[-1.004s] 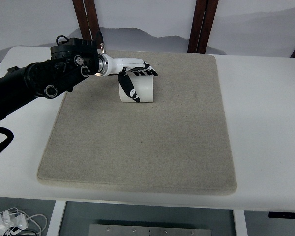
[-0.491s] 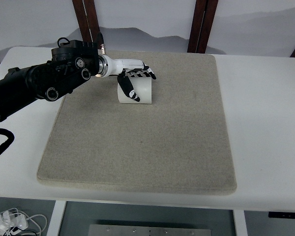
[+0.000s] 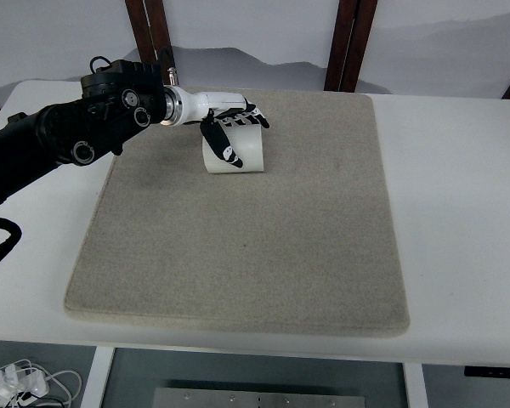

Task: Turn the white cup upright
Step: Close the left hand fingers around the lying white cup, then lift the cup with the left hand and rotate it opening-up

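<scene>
Resting on the far middle part of a coarse, felt-like beige mat [image 3: 238, 246], the white cup [image 3: 242, 153] is a smooth, glossy cylinder standing on the fabric; whether its mouth faces up or down cannot be told from above. The mat is a rounded square spread over a plain white table [image 3: 459, 212]. Reaching in on a bulky black arm, the left hand [image 3: 229, 127], white with black joints, wraps the cup: fingers [image 3: 251, 119] curl over its top edge while the thumb [image 3: 223, 146] presses down its near side.
</scene>
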Motion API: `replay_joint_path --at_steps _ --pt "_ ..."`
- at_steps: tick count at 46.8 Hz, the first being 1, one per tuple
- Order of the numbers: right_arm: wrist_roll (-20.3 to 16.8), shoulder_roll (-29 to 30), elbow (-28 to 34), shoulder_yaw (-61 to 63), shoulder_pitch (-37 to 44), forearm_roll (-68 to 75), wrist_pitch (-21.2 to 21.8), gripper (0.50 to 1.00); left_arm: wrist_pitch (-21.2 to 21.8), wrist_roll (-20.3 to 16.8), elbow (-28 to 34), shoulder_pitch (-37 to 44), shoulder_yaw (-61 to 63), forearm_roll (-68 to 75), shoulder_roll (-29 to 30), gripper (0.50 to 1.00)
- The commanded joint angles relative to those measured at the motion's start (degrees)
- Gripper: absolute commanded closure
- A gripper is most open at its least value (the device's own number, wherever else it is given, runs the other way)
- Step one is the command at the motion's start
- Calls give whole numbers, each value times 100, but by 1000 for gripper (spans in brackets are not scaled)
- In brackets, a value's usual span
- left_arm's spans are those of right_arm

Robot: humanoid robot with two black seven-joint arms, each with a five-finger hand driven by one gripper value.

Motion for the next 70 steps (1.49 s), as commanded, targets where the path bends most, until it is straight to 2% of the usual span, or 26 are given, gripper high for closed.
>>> replay_joint_path --at_steps 1,12,26,33,36,49,70 --pt "0 0 0 0 0 0 0 548 1 -12 0 -6 -11 -42 9 1000" --pt "0 0 0 0 0 0 0 548 -113 -12 88 -33 -249 -1043 96 1000" --pt "0 0 0 0 0 0 0 548 -799 -126 746 -50 -319 -2871 281 1000" --pt "0 0 0 0 0 0 0 548 -1203 -320 1107 55 -459 -3592 281 1000" --pt "0 0 0 0 0 0 0 548 -1232 -434 1221 108 -547 -3777 281 1000" --pt "0 0 -9 0 0 0 0 548 -1232 -1374 1397 573 -1013 -3945 281 1000" --pt "0 0 0 0 0 0 0 548 -1232 -3149 1432 1127 -1163 -3936 272 1000"
